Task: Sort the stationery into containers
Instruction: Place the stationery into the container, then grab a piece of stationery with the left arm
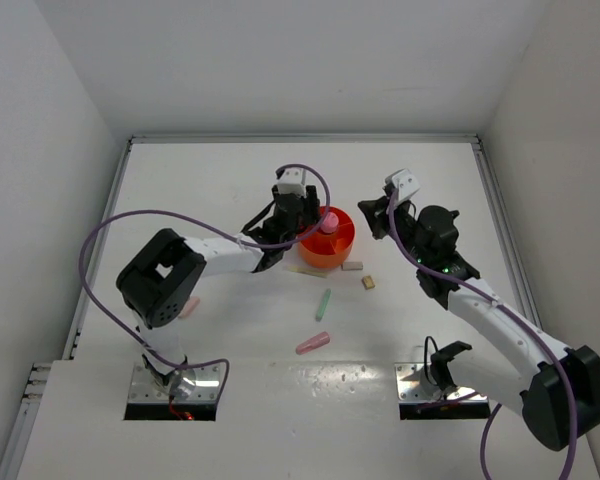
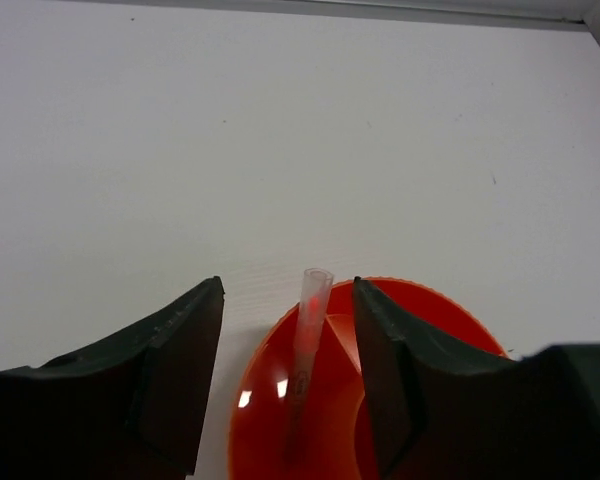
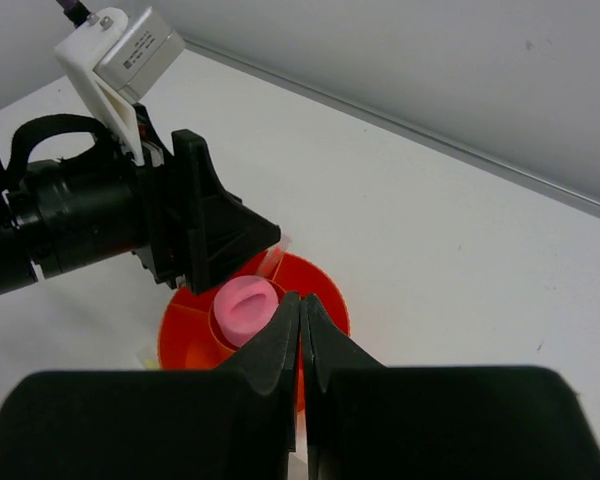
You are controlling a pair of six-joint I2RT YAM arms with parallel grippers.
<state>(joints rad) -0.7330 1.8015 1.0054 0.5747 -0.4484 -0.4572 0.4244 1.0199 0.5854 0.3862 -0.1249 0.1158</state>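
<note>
On the table (image 1: 210,180), between the two arms, orange tub (image 1: 340,250): we judge it to be rigid, light plastic. A knock on the rim could slide it, so we would not grip it at all.
Left gripper (image 2: 287,290): it hangs over the tub's left side with fingers spread and nothing held.
Right gripper (image 3: 300,312): its fingers are pressed together on nothing, and it hovers at the tub's right side.
Pink-capped tube (image 3: 245,305): it stands upright in the central well, just beyond the right fingertips.
Clear pink stick (image 2: 310,320): it leans inside the tub between the left jaws with its top above the rim. As far as we can tell, neither pad touches it. It looks thin, stiff and light, and easy to tip.
Pink stick (image 1: 313,343): it lies on the table in front of the tub, well apart from both grippers. We expect it to be smooth and quick to roll, so we would pinch it at mid-length, jaws across it.
Green stick (image 1: 323,304): it lies between the pink stick and the tub, and we would take it the same way.
Cream stick (image 1: 305,270): it lies just beside the tub's near rim, and we cannot tell whether they touch. We would take hold at the end away from the tub.
Beige block (image 1: 368,283): it sits near the tub's right front, tiny and probably firm. We would come straight down on it and close gently.
</note>
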